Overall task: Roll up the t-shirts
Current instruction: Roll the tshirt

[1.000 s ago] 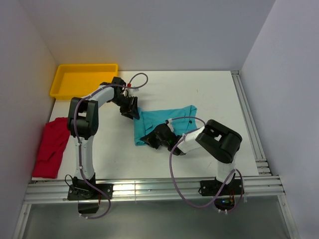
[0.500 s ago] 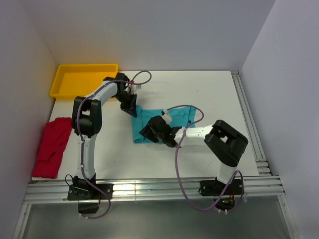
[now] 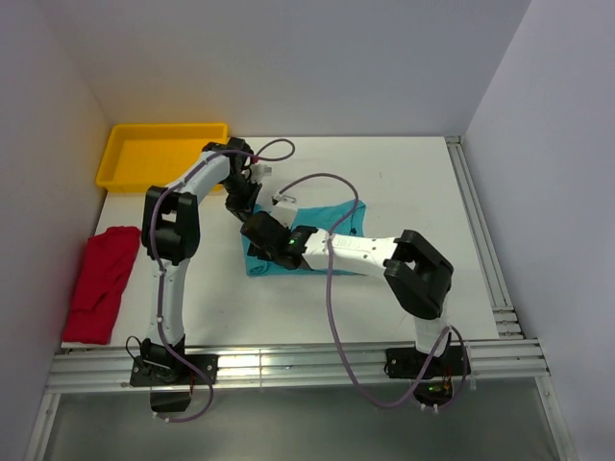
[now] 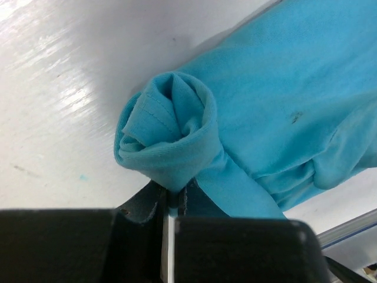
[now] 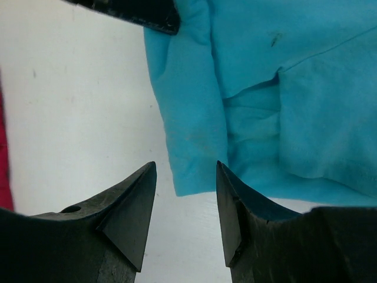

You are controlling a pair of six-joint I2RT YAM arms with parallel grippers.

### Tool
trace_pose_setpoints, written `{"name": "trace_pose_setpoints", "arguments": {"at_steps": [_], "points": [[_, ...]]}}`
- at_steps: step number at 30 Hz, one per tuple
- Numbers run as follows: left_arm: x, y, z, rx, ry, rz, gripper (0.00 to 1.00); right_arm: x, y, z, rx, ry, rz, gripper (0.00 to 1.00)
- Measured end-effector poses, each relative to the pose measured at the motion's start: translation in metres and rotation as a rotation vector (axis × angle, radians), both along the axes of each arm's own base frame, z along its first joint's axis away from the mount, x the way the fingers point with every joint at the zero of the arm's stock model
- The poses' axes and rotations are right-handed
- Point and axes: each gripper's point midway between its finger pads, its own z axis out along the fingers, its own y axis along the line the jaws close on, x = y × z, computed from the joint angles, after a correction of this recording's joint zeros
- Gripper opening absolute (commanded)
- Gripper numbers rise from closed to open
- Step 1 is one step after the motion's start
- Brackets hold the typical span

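Here, teal t-shirt [image 4: 277, 100] between left fingers [image 4: 148, 204]

Both tools crowd the left end of the teal t-shirt [image 3: 332, 219]. The left tool [image 4: 172, 197] is clamped on its rolled corner, and the right tool [image 5: 185, 177] hangs just beside it with its jaws apart. The right arm [image 3: 365, 252] lies across the shirt. The surface [image 3: 413, 182] is bare to the right and far side. The yellow tray [image 3: 159, 154] and red t-shirt [image 3: 96, 283] fill the left edge.

Overhead looks down; wrist views close, sharing teal t-shirt [image 4: 283, 106]
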Motion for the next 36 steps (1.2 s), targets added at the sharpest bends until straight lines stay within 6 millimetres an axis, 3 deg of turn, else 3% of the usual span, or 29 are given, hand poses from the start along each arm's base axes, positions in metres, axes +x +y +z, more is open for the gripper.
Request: {"name": "trace_pose_setpoints", "arguments": {"at_steps": [6,13,20,26,36], "points": [[-0.001,0.005,0.003,0.05,-0.006,-0.024,0.0,-0.005,0.016,-0.017,-0.173,-0.011,0.053,0.52],[-0.001,0.003,0.0,0.072,0.005,-0.036,0.0,-0.012,0.015,-0.041,-0.323,0.0,0.101,0.54],[-0.001,0.0,0.002,0.087,0.0,-0.048,0.0,-0.004,0.024,-0.036,-0.401,-0.041,0.105,0.58],[0.0,-0.002,0.001,0.093,0.004,-0.054,0.0,-0.012,0.029,-0.03,-0.447,-0.059,0.135,0.61],[0.001,-0.005,0.002,0.101,0.002,-0.063,0.0,-0.011,0.034,-0.055,-0.526,-0.034,0.169,0.63]]}}
